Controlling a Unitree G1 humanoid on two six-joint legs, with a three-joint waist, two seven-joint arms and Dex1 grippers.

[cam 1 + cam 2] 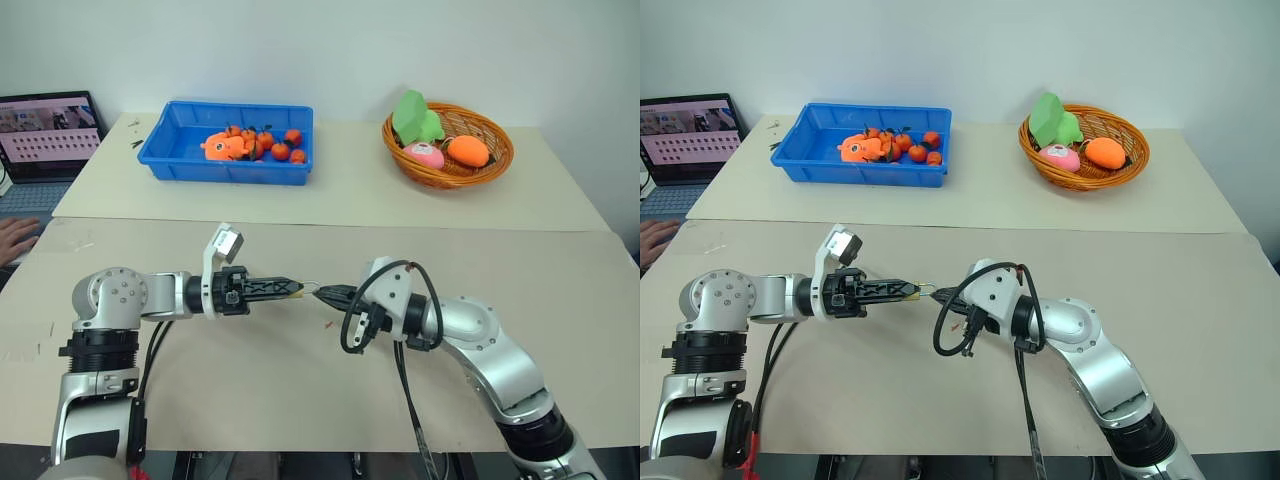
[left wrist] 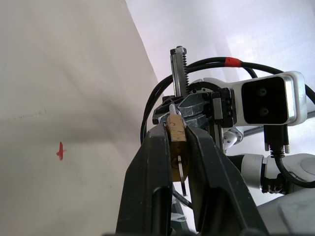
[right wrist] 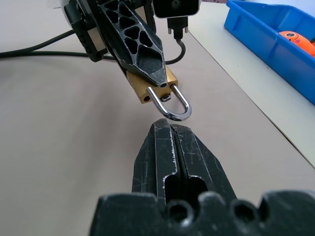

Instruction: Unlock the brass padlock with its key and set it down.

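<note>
My left gripper point(image 3: 158, 81) is clamped on the brass padlock point(image 3: 150, 91) mid-air over the table point(image 1: 300, 390), right gripper point(image 3: 170, 135) closed & empty just off its shackle point(image 3: 176, 105); tiny, hard, slick metal, prob light, so pinch body flats, not shackle.

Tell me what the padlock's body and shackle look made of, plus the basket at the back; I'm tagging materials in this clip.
The brass padlock, clamped in the left gripper, has a yellow-gold body with a dull sheen, likely brass. Its shackle is bright, mirror-like silver, probably polished or plated steel. The basket shows an orange-brown woven rim, so wicker or rattan, though moulded plastic can't be ruled out.
</note>
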